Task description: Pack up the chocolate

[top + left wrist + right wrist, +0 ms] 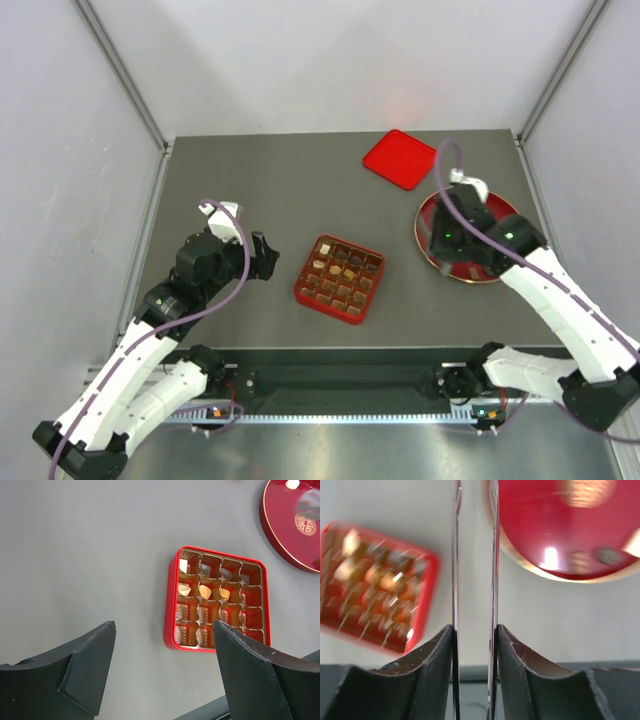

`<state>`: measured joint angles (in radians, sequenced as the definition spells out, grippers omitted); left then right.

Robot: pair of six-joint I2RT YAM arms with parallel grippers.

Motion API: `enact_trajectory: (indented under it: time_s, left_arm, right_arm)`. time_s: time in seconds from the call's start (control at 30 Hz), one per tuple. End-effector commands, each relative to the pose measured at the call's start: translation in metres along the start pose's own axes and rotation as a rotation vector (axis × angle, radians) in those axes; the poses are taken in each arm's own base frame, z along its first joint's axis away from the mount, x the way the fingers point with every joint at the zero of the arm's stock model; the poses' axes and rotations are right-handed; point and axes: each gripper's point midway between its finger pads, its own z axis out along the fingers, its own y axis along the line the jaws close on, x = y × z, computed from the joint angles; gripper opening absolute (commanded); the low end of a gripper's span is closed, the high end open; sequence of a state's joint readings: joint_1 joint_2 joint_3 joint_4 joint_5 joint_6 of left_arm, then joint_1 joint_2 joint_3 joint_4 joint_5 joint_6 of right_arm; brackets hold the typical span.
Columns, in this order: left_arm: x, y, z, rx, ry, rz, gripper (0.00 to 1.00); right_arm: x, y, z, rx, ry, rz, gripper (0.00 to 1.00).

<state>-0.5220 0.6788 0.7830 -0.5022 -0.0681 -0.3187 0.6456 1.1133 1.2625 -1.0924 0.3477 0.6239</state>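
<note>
The chocolate, small cream and tan bite-size pieces (205, 591), sits partly in the upper cells of the red gridded square tray (171, 605) at the middle of the grey counter (75, 555). Most cells are bare. More pieces lie on the round glossy red plate (285, 525) to the right, one cream piece (291, 484) near its far edge.

The right hand (473, 500) hangs over that plate with its thin blades a narrow gap apart. The tips run out of view and the picture is smeared, so I cannot tell whether it grips a piece. The left hand (164, 630) is spread wide and empty, near the tray's left side.

Likely risks:
- Thin blades could pinch a small piece off-centre, so it twists free on the way to the tray.
- A piece could land across a cell wall.
- The glossy plate could let pieces skid away.
- The left hand could nudge the tray out of line.

The flat red square lid (400, 158) lies well apart at the back.
</note>
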Motion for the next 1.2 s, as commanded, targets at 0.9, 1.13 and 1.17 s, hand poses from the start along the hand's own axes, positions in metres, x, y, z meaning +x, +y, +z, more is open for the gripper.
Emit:
enact_trajectory:
  time_s: [0.9,1.13,1.17]
  left_arm:
    - [-0.010,-0.010,-0.010,0.057,-0.055,0.001,0.84]
    - [-0.010,-0.009,-0.009,0.049,-0.052,0.000,0.84]
    - [-0.010,-0.009,-0.009,0.051,-0.052,0.001,0.84]
  right_arm:
    - [0.073,-0.130,0.014,0.315,0.197,0.165,0.42]
    - [0.075,-0.124,0.022,0.278,0.213,0.148,0.38]
    - [0.075,-0.124,0.022,0.277,0.214,0.146,0.38]
